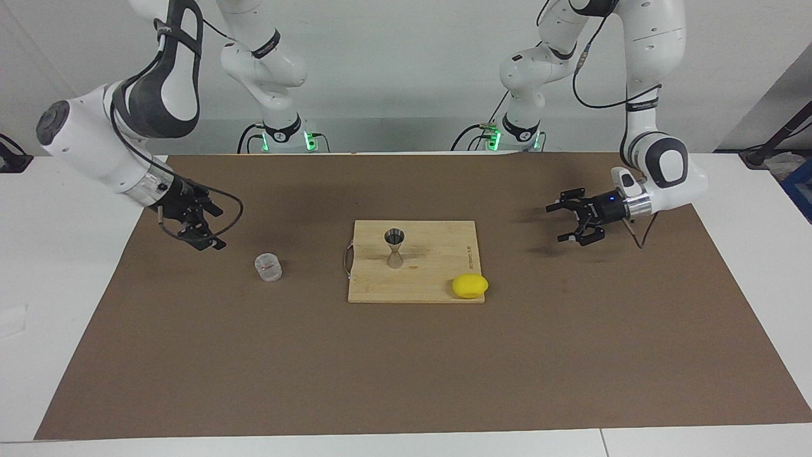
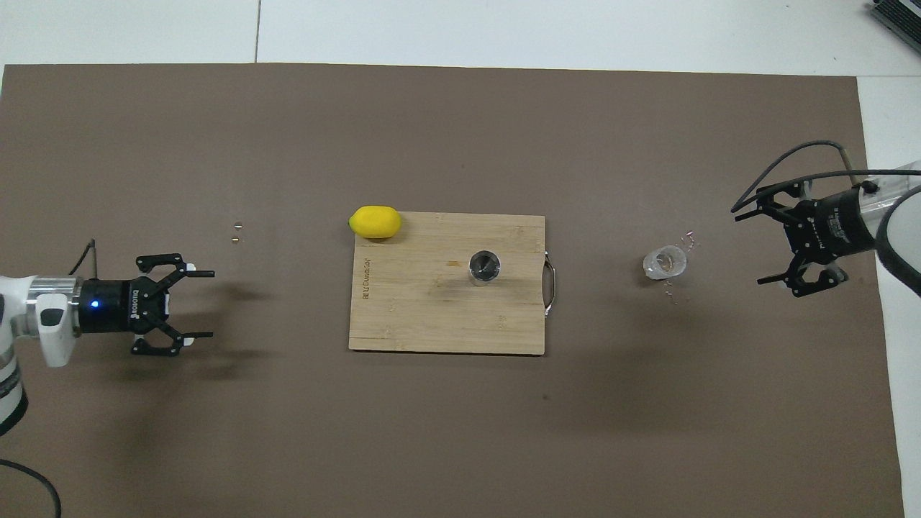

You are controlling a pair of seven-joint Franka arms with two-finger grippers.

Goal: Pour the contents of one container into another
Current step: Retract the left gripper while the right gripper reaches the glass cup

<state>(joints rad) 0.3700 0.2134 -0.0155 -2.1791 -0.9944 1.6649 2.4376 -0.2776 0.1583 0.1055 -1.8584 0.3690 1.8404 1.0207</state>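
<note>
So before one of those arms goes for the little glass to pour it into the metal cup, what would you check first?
1. Glass tumbler upright on the brown mat, free of both arms: ok.
2. Metal jigger upright on the cutting board: ok.
3. Right gripper open, empty, beside the tumbler: ok.
4. Left gripper open, empty, away from the board: ok.
5. Lemon away from the jigger: ok.
6. Contents in the tumbler: cannot tell.
</note>
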